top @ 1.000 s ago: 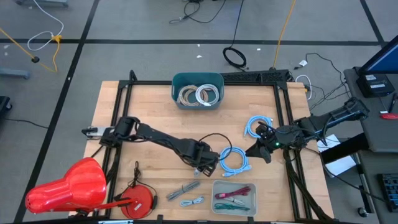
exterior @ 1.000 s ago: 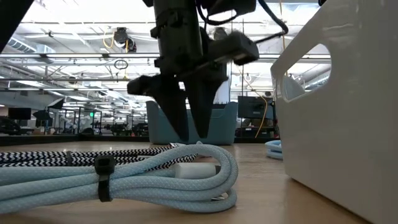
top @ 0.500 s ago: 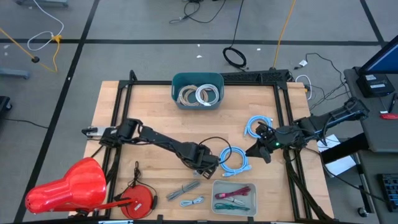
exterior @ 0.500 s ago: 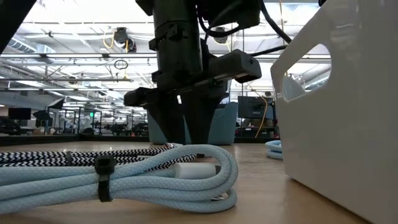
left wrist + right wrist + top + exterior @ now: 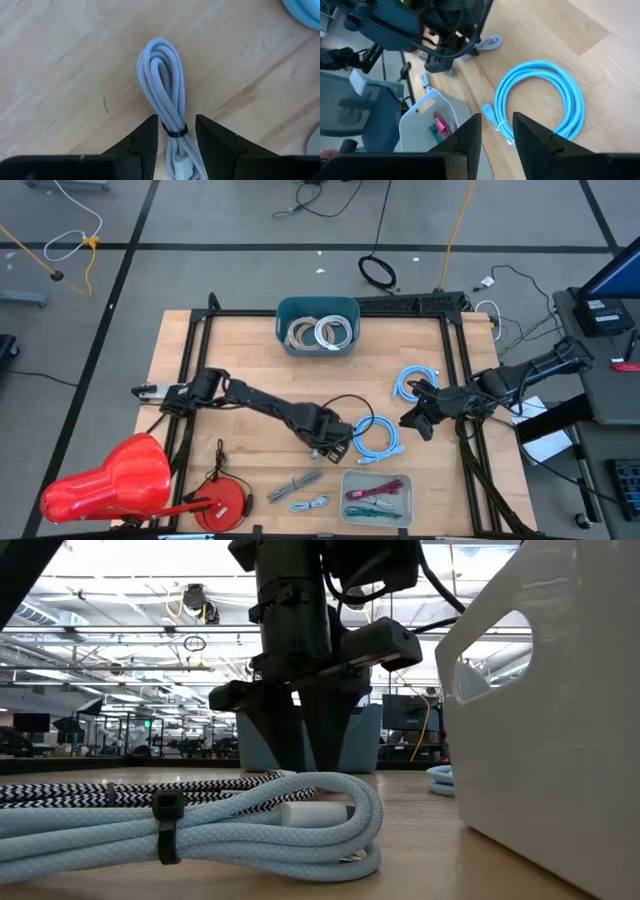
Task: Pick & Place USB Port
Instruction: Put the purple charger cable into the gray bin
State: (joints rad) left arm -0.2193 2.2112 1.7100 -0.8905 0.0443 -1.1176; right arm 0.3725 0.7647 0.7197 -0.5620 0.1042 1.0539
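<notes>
USB cable (image 5: 167, 95), pale grey, folded into a long bundle and cinched with a dark tie. It lies flat on the tabletop (image 5: 240, 350), just toward 6 o'clock from the tabletop's centre.

Left pincer (image 5: 176, 120): open, one finger on each side of the bundle at the tie, tips close to the wood. Nothing is lifted.

Change: over the last second the left pincer has come lower and squared itself over the bundle, its gap unaltered. The cable has not moved. Judgement: the approach is finished and the grasp is next. Closing, lifting and placing are all still to do.

Light-blue coil (image 5: 375, 435): at 3 o'clock from the left pincer, close by and apart from the grey bundle.

Right pincer (image 5: 418, 420): at the tabletop's 3 o'clock side, slightly shifted since a second ago, fingers parted and empty, waiting.

Second blue coil (image 5: 415, 383): at 12 o'clock from the right pincer.

White tray (image 5: 378, 473): at 5 o'clock, holding small red and green items.

Teal bin (image 5: 317, 308): at the 12 o'clock edge, holding coiled cables, possibly the drop point.

Writing: no brand, label or lettering can be read on any item.
</notes>
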